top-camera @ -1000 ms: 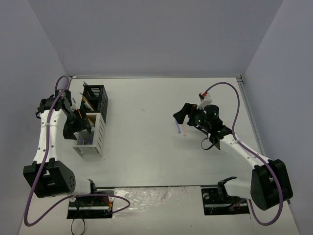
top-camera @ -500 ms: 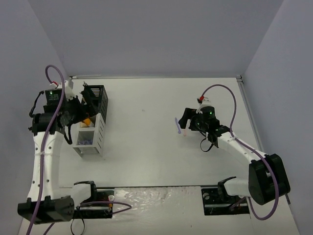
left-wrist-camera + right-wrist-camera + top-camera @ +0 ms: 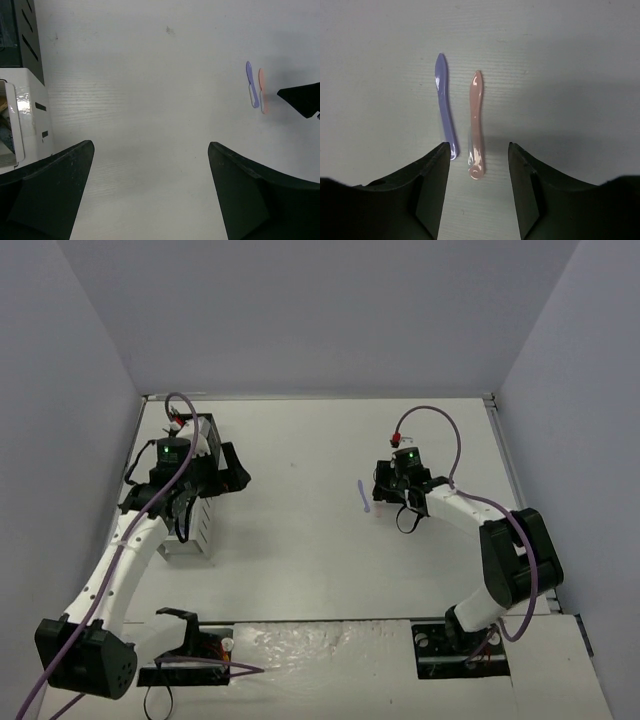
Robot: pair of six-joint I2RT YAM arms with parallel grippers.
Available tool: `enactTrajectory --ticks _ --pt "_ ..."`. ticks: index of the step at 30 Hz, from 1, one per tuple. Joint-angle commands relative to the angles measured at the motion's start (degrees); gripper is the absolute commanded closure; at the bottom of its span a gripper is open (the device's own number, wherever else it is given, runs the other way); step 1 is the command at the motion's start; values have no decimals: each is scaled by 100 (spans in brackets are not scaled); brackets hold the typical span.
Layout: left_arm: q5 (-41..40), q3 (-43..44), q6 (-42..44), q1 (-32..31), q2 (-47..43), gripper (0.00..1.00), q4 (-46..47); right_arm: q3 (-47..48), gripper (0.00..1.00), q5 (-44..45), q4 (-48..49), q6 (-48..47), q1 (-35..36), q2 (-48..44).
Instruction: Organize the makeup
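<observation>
Two slim makeup tools lie side by side on the table: a purple one [image 3: 445, 107] [image 3: 363, 497] [image 3: 251, 85] and a pink one [image 3: 476, 120] [image 3: 262, 91]. My right gripper [image 3: 479, 162] [image 3: 384, 490] sits low over their near ends, jaws partly open. The pink tool's curled end lies between the fingers, touching neither. The purple tool's end lies clear of the left finger [image 3: 432, 175]. My left gripper [image 3: 150, 165] [image 3: 235, 476] hangs wide open and empty just right of the rack.
The black-and-white compartment rack [image 3: 196, 530] [image 3: 22, 75] stands at the left with small items inside, partly hidden by my left arm. Grey walls close in the table's far and side edges. The right gripper's tip [image 3: 300, 97] shows in the left wrist view.
My left arm has swung away from the rack toward the table's middle with its jaws opened wide. The right gripper has settled over the two tools and its jaws have narrowed.
</observation>
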Motion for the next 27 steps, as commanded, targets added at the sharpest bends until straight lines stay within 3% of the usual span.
enactTrajectory --ticks 1,19,25,27 --pt "31 235 -12 -55 -144 3 682 429 56 437 -160 -147 169 262" --pt "172 121 -109 -45 -285 3 699 590 65 1023 -609 -96 524 1018" --pt "202 131 -177 -176 -282 3 680 567 96 1082 -727 -96 549 944" --pt "230 138 -289 -295 -261 3 736 532 99 1207 -678 -166 674 763"
